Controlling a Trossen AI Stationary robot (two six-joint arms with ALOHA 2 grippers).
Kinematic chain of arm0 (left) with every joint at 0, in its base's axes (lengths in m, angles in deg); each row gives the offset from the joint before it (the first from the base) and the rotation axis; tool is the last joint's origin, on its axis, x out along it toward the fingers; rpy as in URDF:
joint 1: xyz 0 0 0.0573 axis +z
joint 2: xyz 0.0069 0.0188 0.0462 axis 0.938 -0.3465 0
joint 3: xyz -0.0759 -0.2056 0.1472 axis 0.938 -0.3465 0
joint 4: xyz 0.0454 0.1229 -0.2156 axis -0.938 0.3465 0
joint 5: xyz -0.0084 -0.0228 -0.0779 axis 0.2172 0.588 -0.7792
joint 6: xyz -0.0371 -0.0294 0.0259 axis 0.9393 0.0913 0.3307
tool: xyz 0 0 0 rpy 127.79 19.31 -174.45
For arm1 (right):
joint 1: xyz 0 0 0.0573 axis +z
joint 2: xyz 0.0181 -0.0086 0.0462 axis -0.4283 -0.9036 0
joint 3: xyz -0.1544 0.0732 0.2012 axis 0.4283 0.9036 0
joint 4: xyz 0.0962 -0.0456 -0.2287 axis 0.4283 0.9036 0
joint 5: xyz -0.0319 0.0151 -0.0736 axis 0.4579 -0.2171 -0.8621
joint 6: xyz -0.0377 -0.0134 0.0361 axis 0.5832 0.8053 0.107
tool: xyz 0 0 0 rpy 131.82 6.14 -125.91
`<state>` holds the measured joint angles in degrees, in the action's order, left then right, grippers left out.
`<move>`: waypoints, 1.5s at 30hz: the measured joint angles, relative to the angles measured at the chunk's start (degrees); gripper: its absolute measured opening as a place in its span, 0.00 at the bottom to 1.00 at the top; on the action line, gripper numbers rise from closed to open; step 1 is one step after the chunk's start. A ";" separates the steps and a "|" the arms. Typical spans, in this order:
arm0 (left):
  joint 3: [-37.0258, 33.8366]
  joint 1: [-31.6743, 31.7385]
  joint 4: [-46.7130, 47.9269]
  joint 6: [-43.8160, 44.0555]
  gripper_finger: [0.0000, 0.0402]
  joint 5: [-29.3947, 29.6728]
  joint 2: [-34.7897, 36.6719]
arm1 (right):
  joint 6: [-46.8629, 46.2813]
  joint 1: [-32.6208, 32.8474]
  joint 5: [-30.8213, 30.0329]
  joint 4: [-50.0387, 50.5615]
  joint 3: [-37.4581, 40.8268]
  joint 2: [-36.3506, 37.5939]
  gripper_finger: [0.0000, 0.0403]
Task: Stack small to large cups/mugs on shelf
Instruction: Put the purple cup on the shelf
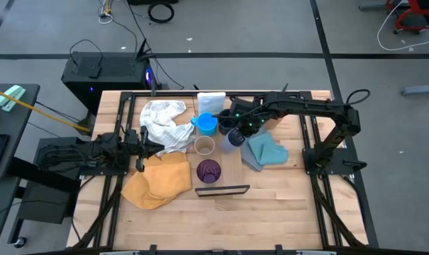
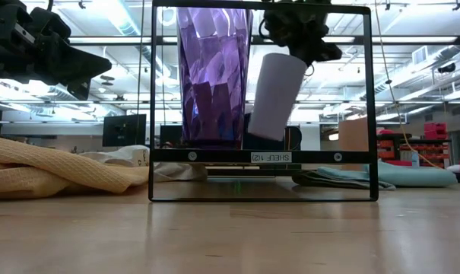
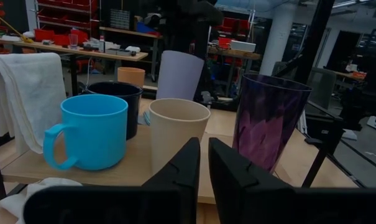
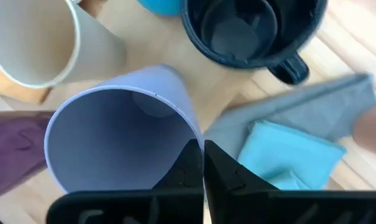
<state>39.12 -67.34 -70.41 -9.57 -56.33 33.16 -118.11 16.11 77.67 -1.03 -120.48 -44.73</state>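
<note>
Tabletop (image 1: pixel 285 202): light wood, visible grain, matt.
Purple tumbler (image 3: pixel 268 121): translucent, faceted, glossy.
Blue mug (image 3: pixel 91 130): smooth, matt.
Yellow cloth (image 1: pixel 157 180): soft woven fabric.
Shelf frame (image 2: pixel 372 99): thin black metal.

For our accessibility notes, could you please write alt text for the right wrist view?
The right gripper pinches the rim of the lavender cup, tilted above the wood, with the tan cup, navy mug and blue cloth below.
</note>
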 joint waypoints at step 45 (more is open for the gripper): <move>0.00 0.01 0.13 0.02 0.08 0.00 0.00 | 1.24 1.68 3.19 0.57 -0.02 -3.13 0.13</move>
<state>39.12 -67.33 -70.28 -9.55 -56.33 33.16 -116.87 17.79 80.86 -0.46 -120.50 -47.86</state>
